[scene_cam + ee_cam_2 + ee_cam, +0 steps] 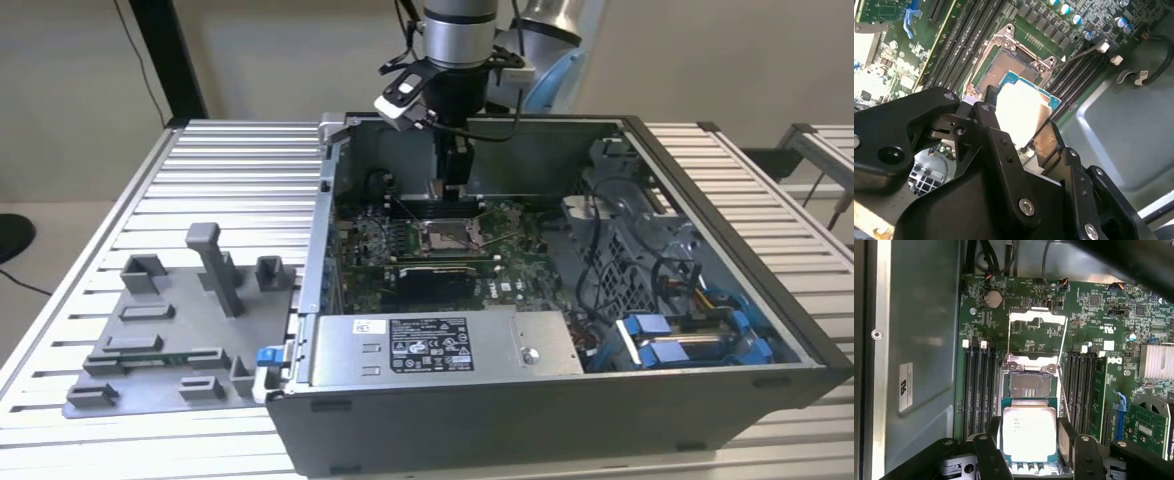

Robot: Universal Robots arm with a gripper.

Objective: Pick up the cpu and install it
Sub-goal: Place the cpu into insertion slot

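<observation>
A robot arm reaches down into an open computer case (561, 400) that lies on a ribbed metal surface (227, 170). In the exterior view, the gripper (451, 190) hangs inside the case, low over the green motherboard (514, 240) near the case's far wall. In both wrist views, the black fingers (990, 452) press against two opposite edges of the cpu (1029, 435), a flat square chip with a pale silver top, so the gripper (1029, 440) has it in its grasp. The cpu (1019, 112) is held above the board, just beside the metal-framed socket (1029, 386). The socket (1004, 67) has its retaining frame swung open and its bare contact area showing. Dark memory slots run along both sides of the socket. Towards the exterior view's left, a grey fixture tray (174, 330) with plastic blocks sits on the surface beside the case.
</observation>
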